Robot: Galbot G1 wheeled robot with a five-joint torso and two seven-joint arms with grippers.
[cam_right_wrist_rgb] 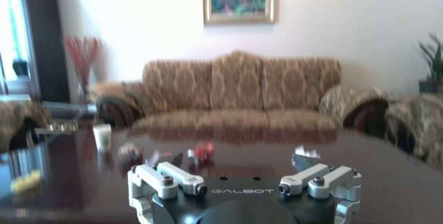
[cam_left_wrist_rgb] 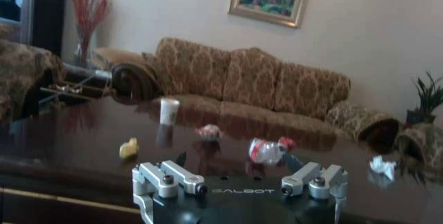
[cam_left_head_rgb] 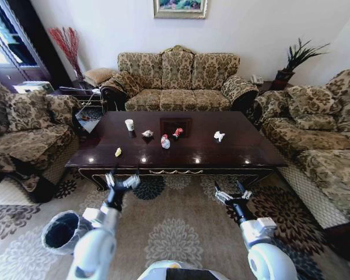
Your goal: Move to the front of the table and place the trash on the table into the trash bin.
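In the head view, the table [cam_left_head_rgb: 233, 149] is being faced squarely, so its litter is being brought within reach: paper cup [cam_left_head_rgb: 129, 124], bottle [cam_left_head_rgb: 165, 141], yellow scrap [cam_left_head_rgb: 118, 152] and tissue [cam_left_head_rgb: 219, 136]. The left gripper [cam_left_head_rgb: 121, 182] and right gripper [cam_left_head_rgb: 232, 193] are being held before its front edge, jaws spread and empty. The trash bin [cam_left_head_rgb: 60, 231] is being kept at the robot's left.

In the left wrist view, the cup [cam_left_wrist_rgb: 168, 111] and bottle [cam_left_wrist_rgb: 267, 150] are being sighted beyond open fingers [cam_left_wrist_rgb: 181, 158].

In the right wrist view, the cup [cam_right_wrist_rgb: 102, 135] is being sighted past open fingers [cam_right_wrist_rgb: 302, 159].
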